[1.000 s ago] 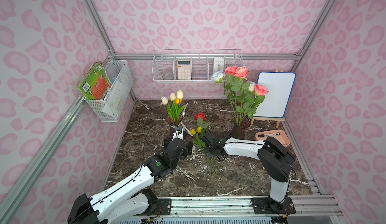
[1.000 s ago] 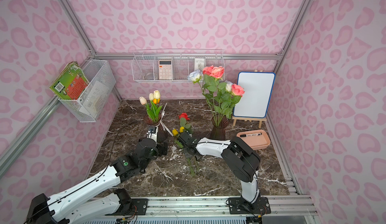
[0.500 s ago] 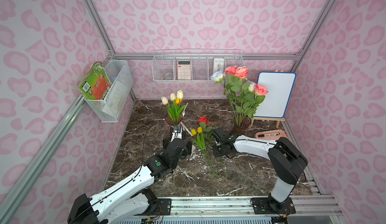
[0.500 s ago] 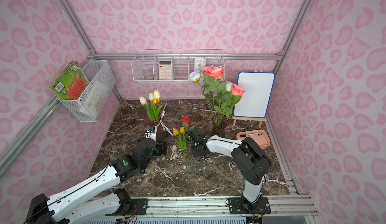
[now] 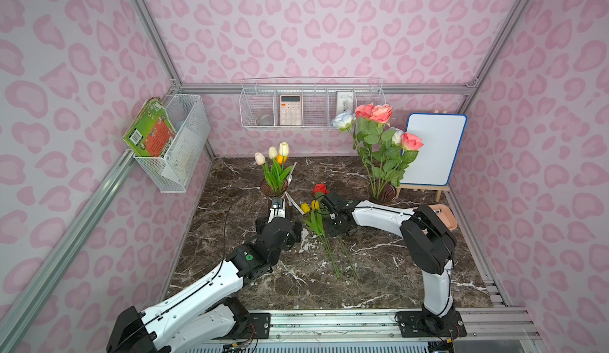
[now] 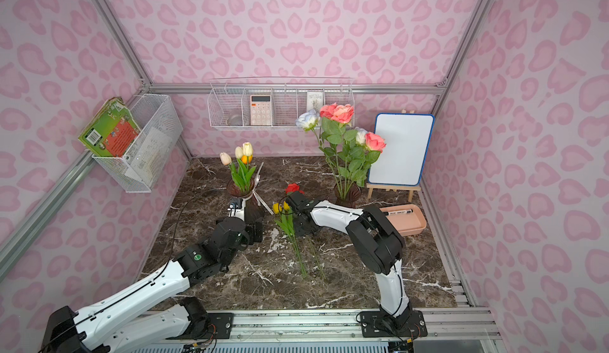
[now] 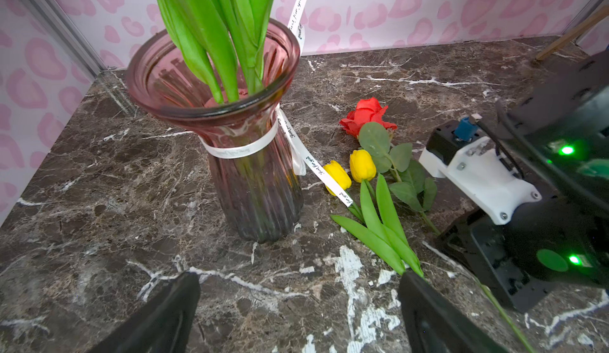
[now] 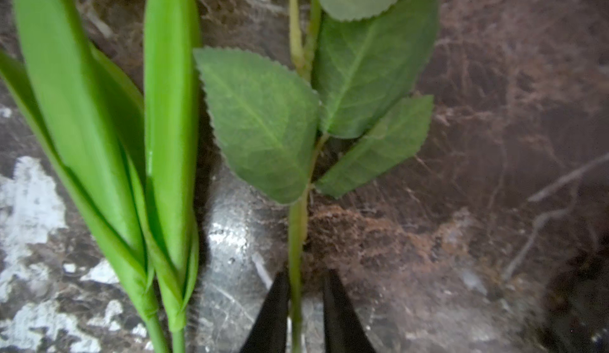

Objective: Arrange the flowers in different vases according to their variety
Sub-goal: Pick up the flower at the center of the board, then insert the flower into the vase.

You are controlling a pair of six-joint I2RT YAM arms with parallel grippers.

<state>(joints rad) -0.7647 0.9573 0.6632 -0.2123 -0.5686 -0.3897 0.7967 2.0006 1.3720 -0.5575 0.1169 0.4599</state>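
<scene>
Sorting looks mostly done. The reddish-purple ribbed glass vase with a white ribbon at its neck (image 5: 275, 190) stands toward the rear left corner of the dark marble worktop (image 5: 379, 269). It holds cream and orange tulips with slim leaves (image 5: 275, 160), and nothing else shows in it. The matching ribbed vase without ribbon (image 5: 382, 191), toward the rear right corner, holds pink and white roses with broad leaves (image 5: 379, 137) only.

Left to do: three loose flowers lie flat mid-worktop between the two vases, heads toward the rear edge, stems toward the front edge. One is a red rose on a long green stem (image 7: 365, 117). The two yellow tulips (image 7: 362, 166) lie just beside it, on the ribboned vase's side.

My right pincer (image 8: 306, 272) is down at the worktop, jaws drawn narrow astride the red rose's stem, below its leaves. One finger sits against the stem and a sliver of gap shows on the other side, so I cannot tell whether the grip has bitten. My left pincer (image 7: 298, 277) hangs wide open and empty, low, facing the ribboned vase.

Judgement: the rose goes to the plain vase and both tulips to the ribboned one, so three placements remain.
</scene>
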